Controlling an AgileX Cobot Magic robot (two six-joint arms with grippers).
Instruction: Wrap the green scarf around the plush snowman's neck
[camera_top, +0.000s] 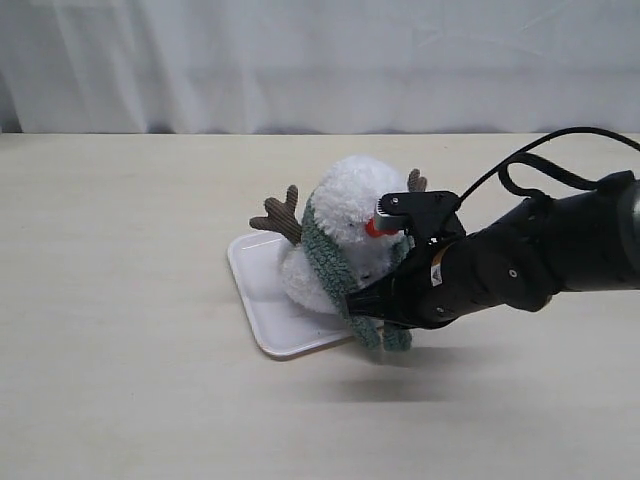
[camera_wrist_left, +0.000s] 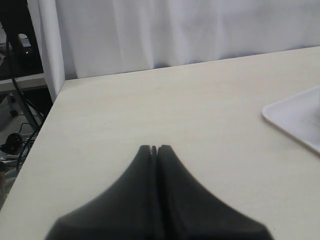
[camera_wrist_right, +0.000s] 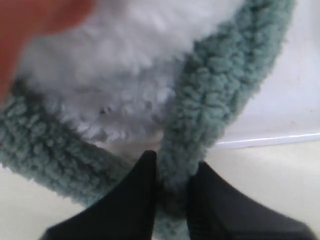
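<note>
One scarf strand, right end effector pinching it

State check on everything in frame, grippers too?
plush snowman, resting on the tray, scarf on.
green scarf, looped between the snowman's head and body, one strand pinched.
white tray, flat, under the snowman.
right gripper, shut on the green scarf.
left gripper, shut, holding nothing.

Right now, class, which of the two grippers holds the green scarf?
The right gripper: its jaws pinch a strand of the green scarf beside the plush snowman. The left gripper is shut on nothing, over the table.
</note>
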